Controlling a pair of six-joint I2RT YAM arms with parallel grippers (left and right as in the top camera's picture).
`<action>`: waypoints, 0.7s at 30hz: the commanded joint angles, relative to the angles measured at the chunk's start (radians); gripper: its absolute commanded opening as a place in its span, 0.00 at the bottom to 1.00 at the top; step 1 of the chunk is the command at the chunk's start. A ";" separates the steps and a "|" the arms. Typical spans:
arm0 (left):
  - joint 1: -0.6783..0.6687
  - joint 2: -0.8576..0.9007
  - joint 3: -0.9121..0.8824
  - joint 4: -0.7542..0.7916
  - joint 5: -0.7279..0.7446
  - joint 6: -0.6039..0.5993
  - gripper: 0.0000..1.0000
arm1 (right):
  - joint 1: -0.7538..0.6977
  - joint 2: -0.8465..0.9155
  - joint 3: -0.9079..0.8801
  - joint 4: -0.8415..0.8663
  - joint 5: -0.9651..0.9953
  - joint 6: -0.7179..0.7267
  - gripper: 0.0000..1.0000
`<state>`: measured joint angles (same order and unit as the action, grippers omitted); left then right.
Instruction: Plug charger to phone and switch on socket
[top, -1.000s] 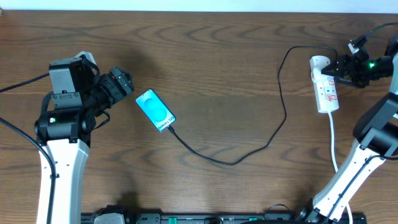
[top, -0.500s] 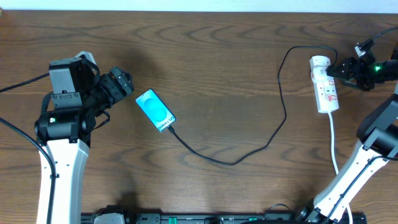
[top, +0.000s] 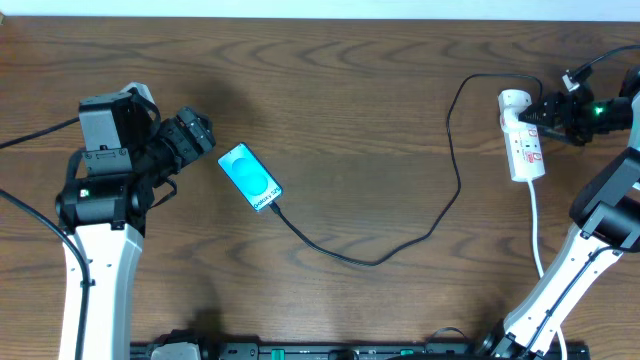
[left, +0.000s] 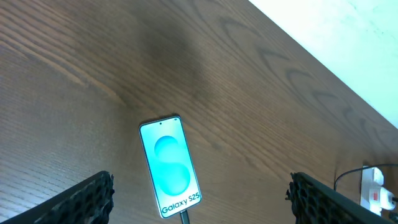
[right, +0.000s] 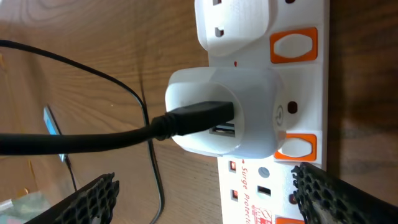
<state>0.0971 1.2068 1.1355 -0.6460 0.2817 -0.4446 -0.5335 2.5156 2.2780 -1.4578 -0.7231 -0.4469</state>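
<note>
Holding the right gripper (top: 542, 108) wide open and pinching nothing, just beside the socket (top: 527, 152), on its 3 o'clock side near the far end. Lying long from 12 to 6 o'clock on the brown table (top: 350, 90), with a white cord (top: 537, 230) trailing off toward 6. Showing a white adapter (right: 230, 112) pushed into the strip, with the charger (top: 380, 262) going into its side. Running the thin black cable over to the phone (top: 250, 177) at 9 o'clock, tip looking pushed in. Holding the left gripper (top: 203, 133) spread open too, empty, high above the table. Probably needing a press on an orange switch (right: 297, 147) next, close by the right fingertips. Likely using the right arm, being much nearer.
</note>
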 joint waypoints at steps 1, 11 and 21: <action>0.003 0.002 0.000 0.003 -0.014 0.002 0.91 | 0.005 0.008 0.016 0.003 -0.040 -0.008 0.91; 0.003 0.002 0.000 0.003 -0.014 0.002 0.91 | 0.021 0.031 0.016 0.003 -0.046 -0.011 0.91; 0.003 0.002 0.000 0.003 -0.014 0.002 0.91 | 0.027 0.042 0.016 0.005 -0.041 -0.015 0.91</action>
<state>0.0971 1.2068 1.1355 -0.6460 0.2817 -0.4442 -0.5129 2.5370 2.2780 -1.4536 -0.7441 -0.4500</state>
